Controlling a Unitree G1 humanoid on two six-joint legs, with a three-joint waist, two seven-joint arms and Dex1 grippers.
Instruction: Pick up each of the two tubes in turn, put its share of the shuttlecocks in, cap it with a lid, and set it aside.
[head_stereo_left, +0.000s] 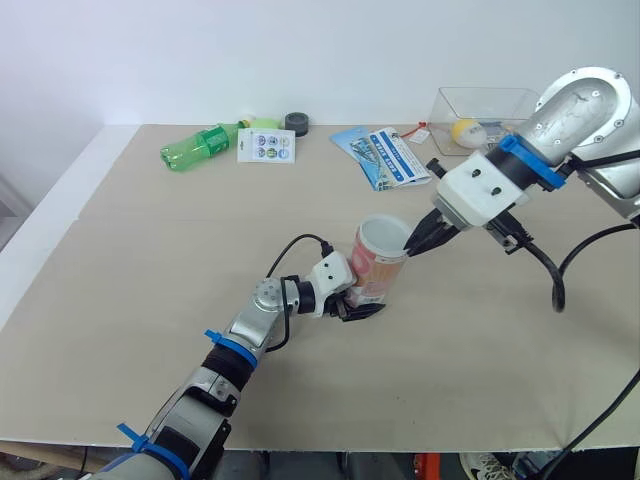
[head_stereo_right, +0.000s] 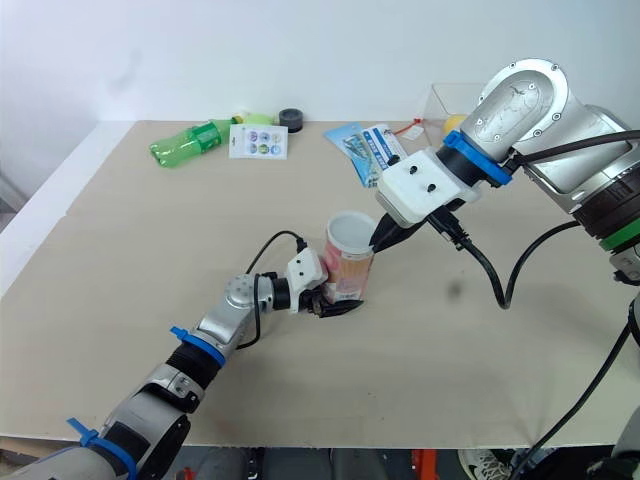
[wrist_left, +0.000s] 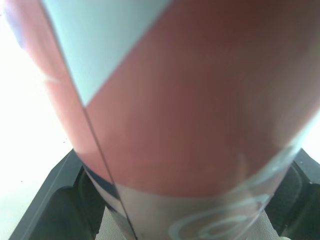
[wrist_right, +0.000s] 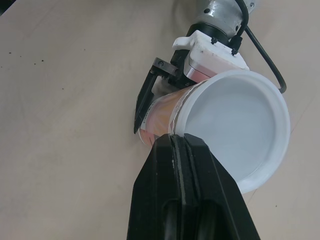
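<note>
A red and white tube (head_stereo_left: 375, 268) stands slightly tilted on the beige table (head_stereo_left: 150, 260), near the middle. My left gripper (head_stereo_left: 360, 306) is shut on its lower part, and its black fingers (wrist_left: 45, 210) flank the tube (wrist_left: 175, 100) in the left wrist view. The tube's top (wrist_right: 240, 125) is white with a raised rim; I cannot tell whether it is a lid or the bare mouth. My right gripper (head_stereo_left: 412, 243) is shut, its tips touching the near side of that rim. The right wrist view shows its fingers (wrist_right: 175, 165) pressed together at the rim's edge.
Along the table's far edge lie a green bottle (head_stereo_left: 197, 146), a white card (head_stereo_left: 267, 145), a black roll (head_stereo_left: 296, 122) and blue leaflets (head_stereo_left: 385, 155). A clear box (head_stereo_left: 500, 100) at the far right holds a yellow ball (head_stereo_left: 466, 131).
</note>
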